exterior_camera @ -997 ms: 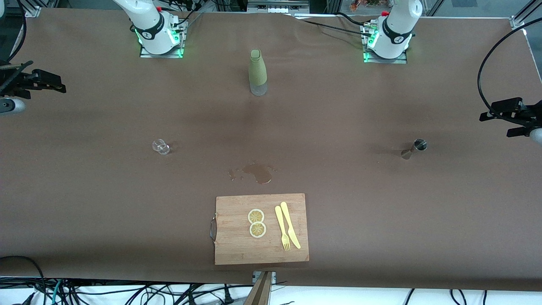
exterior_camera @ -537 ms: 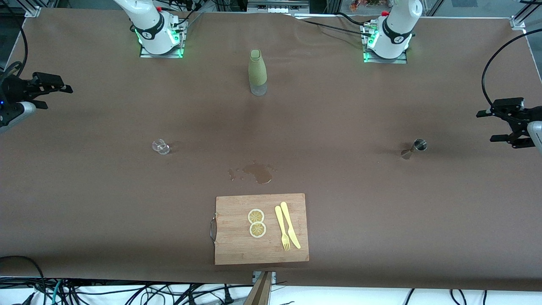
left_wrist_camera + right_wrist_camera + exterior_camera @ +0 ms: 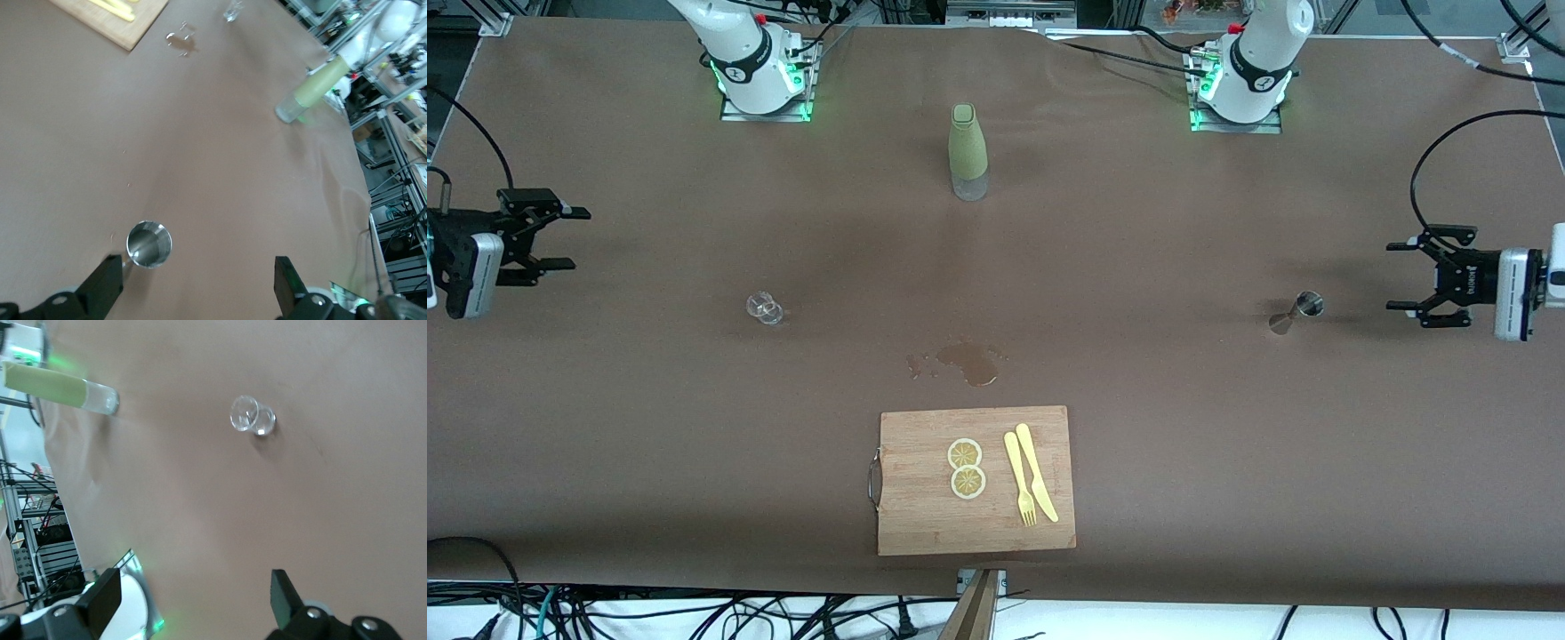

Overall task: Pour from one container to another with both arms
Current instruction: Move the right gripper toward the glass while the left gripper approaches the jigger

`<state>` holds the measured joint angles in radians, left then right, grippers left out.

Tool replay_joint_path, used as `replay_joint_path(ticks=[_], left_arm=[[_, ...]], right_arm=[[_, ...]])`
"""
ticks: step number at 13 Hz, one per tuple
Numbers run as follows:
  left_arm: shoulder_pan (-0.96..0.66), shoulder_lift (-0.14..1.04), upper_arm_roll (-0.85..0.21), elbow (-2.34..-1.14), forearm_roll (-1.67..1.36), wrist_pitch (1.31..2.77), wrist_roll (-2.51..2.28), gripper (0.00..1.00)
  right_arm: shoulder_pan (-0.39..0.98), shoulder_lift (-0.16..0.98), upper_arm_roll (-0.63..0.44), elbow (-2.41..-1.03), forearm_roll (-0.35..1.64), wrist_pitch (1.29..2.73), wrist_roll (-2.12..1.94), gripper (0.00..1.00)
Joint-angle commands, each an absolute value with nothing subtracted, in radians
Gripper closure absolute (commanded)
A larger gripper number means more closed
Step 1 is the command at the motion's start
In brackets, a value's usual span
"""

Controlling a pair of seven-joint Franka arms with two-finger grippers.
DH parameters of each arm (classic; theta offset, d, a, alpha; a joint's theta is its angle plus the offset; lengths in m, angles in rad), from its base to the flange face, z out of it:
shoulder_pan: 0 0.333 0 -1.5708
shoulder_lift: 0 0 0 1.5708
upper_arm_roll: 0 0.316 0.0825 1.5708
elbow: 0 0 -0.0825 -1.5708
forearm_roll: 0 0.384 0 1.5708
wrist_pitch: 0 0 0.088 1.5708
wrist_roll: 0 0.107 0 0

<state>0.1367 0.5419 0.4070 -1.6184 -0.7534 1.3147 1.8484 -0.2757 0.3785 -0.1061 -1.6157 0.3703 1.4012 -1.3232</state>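
A steel jigger [image 3: 1303,308] stands toward the left arm's end of the table, its open cup [image 3: 149,244] showing in the left wrist view. My left gripper [image 3: 1393,277] hovers open beside it, with the jigger well apart from both fingers. A small clear glass [image 3: 764,308] sits toward the right arm's end. My right gripper [image 3: 576,238] is open and well apart from the glass [image 3: 253,417]. Nothing is between the fingers of either gripper [image 3: 198,293] [image 3: 193,597].
A tall green bottle [image 3: 967,153] stands between the two arm bases. A wet spill [image 3: 969,363] lies mid-table. Nearer the front camera is a wooden cutting board [image 3: 925,524] with two lemon slices [image 3: 966,468], a yellow fork [image 3: 1019,480] and knife [image 3: 1037,471].
Both grippers have swung in from the table's ends and come lower, the left one toward the jigger and the right one toward the glass. Nothing on the table has moved.
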Motion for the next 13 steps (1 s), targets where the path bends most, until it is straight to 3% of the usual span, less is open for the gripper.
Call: replay_joint_path(ticks=[1,5,13], left_arm=[[0.169,0.641,0.413,-1.611,-0.843,1.267,2.066,0.0],[0.222,0.756,0.414,-1.603,-0.969,1.272,2.299,0.0],[0.259,0.963,0.411,-1.612,-1.187,1.267,2.627,0.0]], right_arm=[[-0.295,0.423,-0.097,-1.64,0.446,1.472,-1.48,0.0],[-0.296,0.573,-0.097,-1.643,0.647,1.505,-1.707,0.0],[-0.29,0.707,-0.089,-1.641,0.785,1.5,-1.988,0.0]])
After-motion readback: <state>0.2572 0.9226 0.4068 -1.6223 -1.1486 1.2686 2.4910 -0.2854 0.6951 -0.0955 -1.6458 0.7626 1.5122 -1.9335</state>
